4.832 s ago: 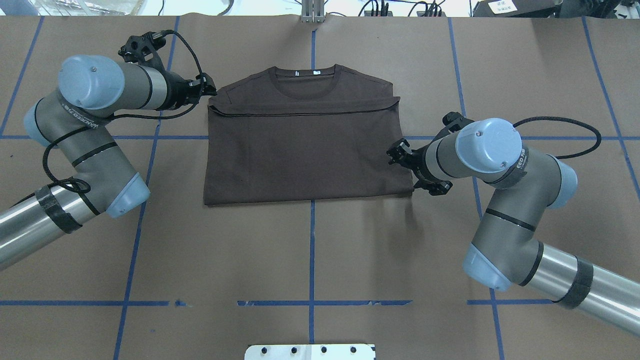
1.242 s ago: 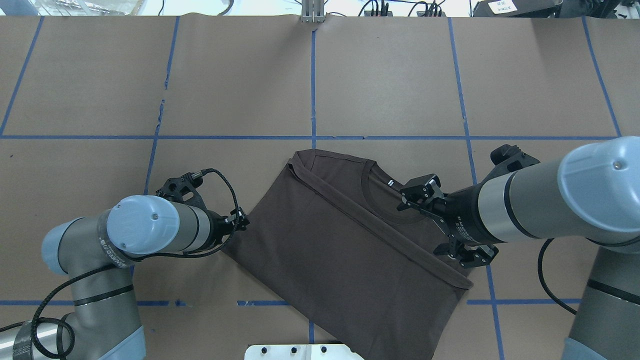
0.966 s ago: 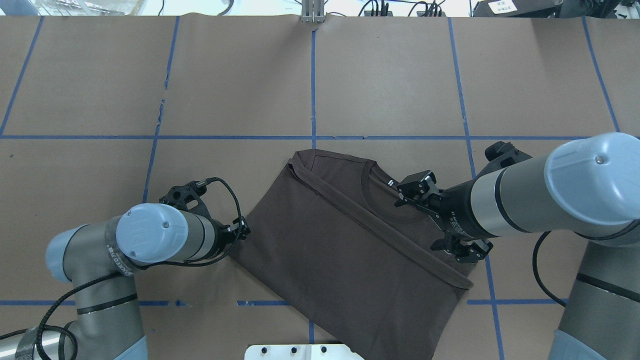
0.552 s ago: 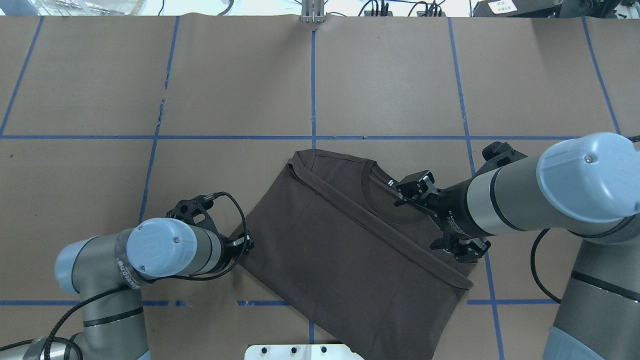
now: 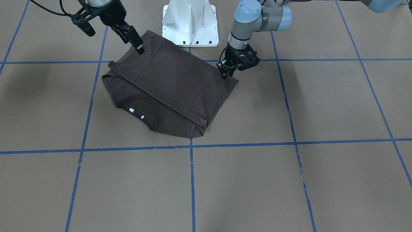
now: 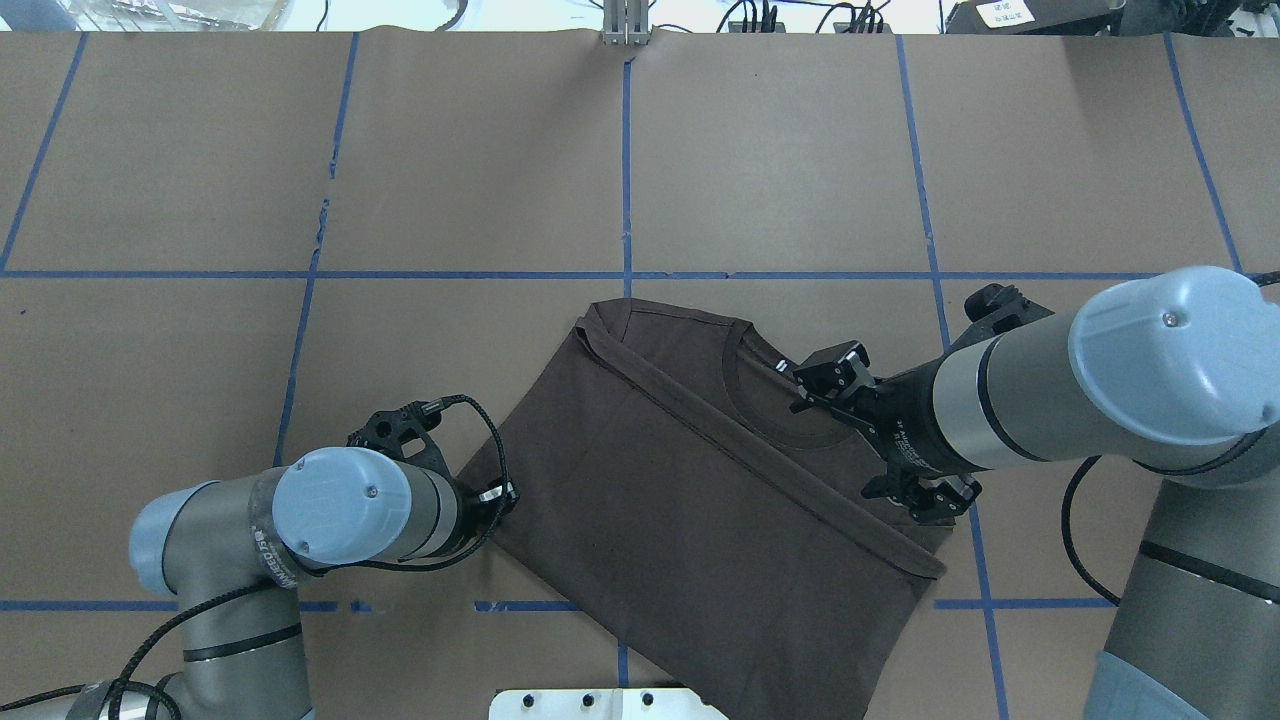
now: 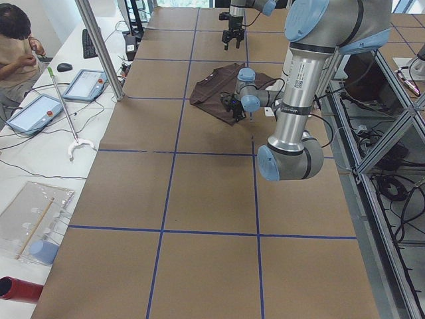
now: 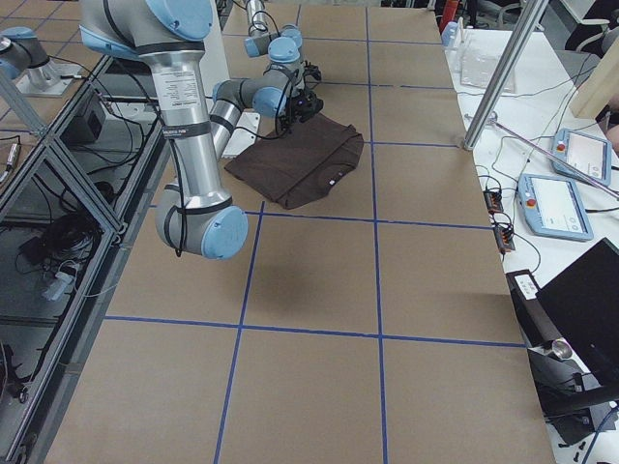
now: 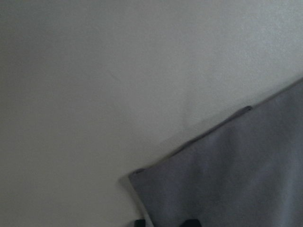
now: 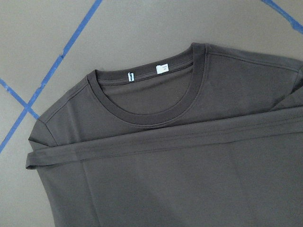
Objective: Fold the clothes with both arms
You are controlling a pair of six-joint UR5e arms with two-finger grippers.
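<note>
The dark brown T-shirt lies folded flat and turned at an angle on the brown table, collar and white tags facing up. My left gripper is low at the shirt's left corner; it also shows in the front view. In the left wrist view that corner lies just ahead of two separate fingertips. My right gripper hangs open above the collar side, touching nothing. The right wrist view shows the collar from above, with no fingers in it.
The white pedestal base stands right at the shirt's near edge, and the cloth overlaps its plate. Blue tape lines cross the table. An operator and tablets are beyond the table's far edge.
The shirt has been dragged toward the base and turned since the oldest frame. In the last second it lay still while my left gripper slid along its edge away from the corner. The right gripper barely moved.
</note>
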